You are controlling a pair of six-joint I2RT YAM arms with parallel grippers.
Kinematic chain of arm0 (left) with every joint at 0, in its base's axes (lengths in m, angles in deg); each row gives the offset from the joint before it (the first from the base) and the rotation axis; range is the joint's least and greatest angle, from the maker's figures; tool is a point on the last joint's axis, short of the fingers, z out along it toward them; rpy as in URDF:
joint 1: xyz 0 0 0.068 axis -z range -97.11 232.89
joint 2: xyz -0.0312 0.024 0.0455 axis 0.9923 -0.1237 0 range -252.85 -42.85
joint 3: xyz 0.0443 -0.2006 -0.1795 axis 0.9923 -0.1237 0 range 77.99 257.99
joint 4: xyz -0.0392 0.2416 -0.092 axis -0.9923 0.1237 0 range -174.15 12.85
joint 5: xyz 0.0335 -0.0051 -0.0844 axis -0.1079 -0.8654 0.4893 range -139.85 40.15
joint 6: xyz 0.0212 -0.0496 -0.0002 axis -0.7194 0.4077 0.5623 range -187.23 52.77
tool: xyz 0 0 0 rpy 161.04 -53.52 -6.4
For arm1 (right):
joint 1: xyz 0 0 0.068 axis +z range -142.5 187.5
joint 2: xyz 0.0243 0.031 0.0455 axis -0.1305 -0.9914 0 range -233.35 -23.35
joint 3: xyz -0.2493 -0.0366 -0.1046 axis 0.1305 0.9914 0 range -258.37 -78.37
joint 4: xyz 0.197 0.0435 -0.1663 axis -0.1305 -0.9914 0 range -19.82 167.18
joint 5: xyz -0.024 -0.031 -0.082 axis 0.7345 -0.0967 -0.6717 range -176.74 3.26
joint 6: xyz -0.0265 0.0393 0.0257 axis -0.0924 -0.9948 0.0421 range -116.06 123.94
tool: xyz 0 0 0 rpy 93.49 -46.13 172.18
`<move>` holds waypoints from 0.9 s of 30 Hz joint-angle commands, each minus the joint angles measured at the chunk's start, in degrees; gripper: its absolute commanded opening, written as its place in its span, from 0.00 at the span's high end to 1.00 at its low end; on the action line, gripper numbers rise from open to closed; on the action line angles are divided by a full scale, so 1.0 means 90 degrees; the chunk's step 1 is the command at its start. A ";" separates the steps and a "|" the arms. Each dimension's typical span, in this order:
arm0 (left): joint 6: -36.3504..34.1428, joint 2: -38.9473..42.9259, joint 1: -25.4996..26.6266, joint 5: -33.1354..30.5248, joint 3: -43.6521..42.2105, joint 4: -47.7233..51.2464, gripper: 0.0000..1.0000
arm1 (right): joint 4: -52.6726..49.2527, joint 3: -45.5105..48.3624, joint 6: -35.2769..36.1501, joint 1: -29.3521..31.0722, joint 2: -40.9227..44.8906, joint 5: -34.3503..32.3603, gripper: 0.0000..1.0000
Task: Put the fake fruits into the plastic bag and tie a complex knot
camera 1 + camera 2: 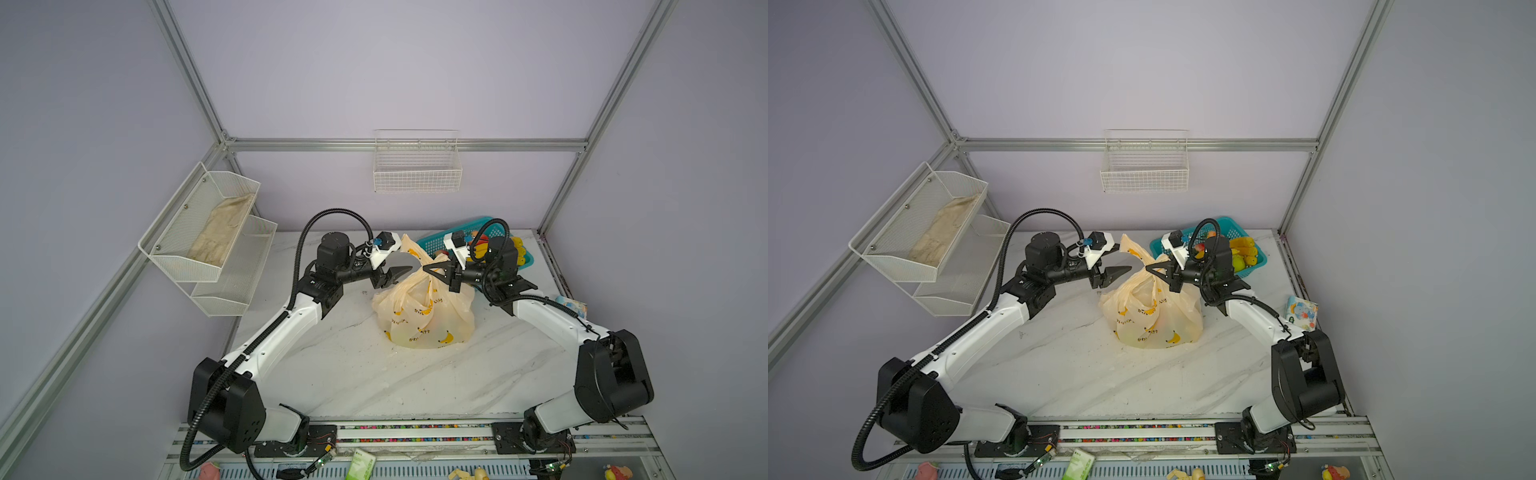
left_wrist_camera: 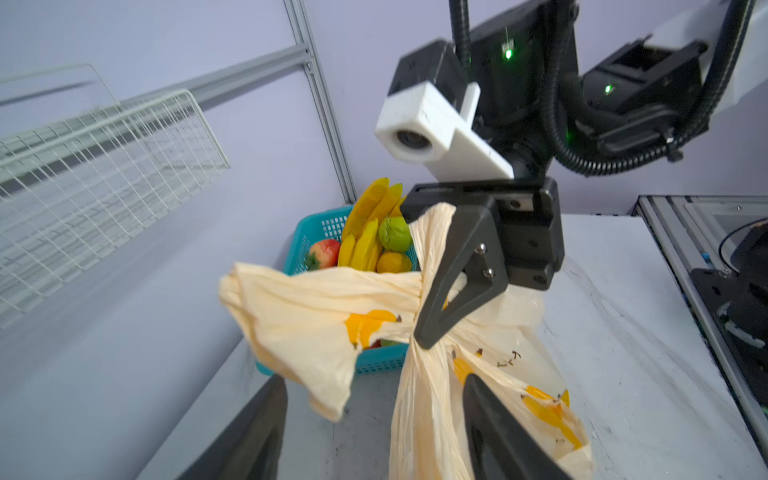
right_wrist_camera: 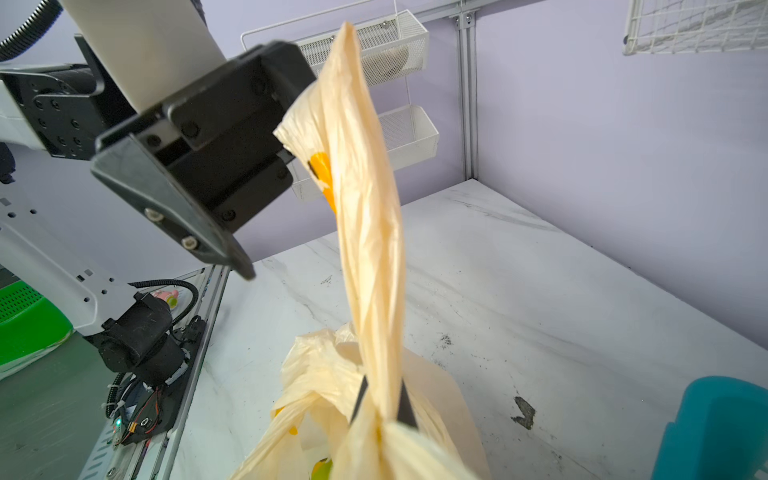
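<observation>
bag point(image 1: 424, 324): thin crinkled plastic, translucent
fruits point(image 2: 365, 243): glossy plastic
basket point(image 2: 320, 225): teal plastic mesh
table point(image 1: 353, 374): smooth marble-look, scuffed

On the table point(image 1: 1079, 374), the plastic bag point(image 1: 1154, 316) sits before the basket point(image 1: 1227, 222) holding fake fruits point(image 1: 1244, 249).

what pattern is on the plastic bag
Cream-beige, printed with yellow bananas and small black text; clearest on the plastic bag in a top view.
</observation>
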 commanded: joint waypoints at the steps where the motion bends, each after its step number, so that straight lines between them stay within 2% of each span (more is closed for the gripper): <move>1: 0.1253 -0.0060 -0.0029 0.0496 0.0216 -0.0678 0.27 | 0.0149 0.0157 0.0064 0.0014 0.0219 0.0168 1.00; 6: 0.1888 -0.0524 -0.0063 0.0747 0.0888 -0.0733 0.24 | 0.0192 0.0216 0.0045 0.0017 0.0251 0.0253 1.00; 12: 0.2240 -0.0722 -0.0063 0.1042 0.0959 -0.1334 0.35 | 0.0105 0.0190 0.0019 0.0012 0.0181 0.0119 1.00; 18: 0.2254 -0.0952 -0.0068 0.1048 0.0945 -0.1677 0.62 | 0.0074 0.0147 -0.0033 0.0011 0.0101 0.0003 1.00; 23: 0.2183 -0.0998 -0.0063 0.1045 0.0661 -0.2147 0.94 | 0.0036 0.0104 -0.0213 0.0009 0.0023 -0.0343 1.00; 25: 0.1982 -0.0854 -0.0063 0.1029 0.0302 -0.2278 0.99 | 0.0026 0.0081 -0.0508 0.0004 -0.0015 -0.0621 0.98; 27: 0.1642 -0.0606 -0.0001 0.0887 -0.0257 -0.2489 1.00 | 0.0025 -0.0008 -0.1063 0.0005 -0.0074 -0.0950 0.96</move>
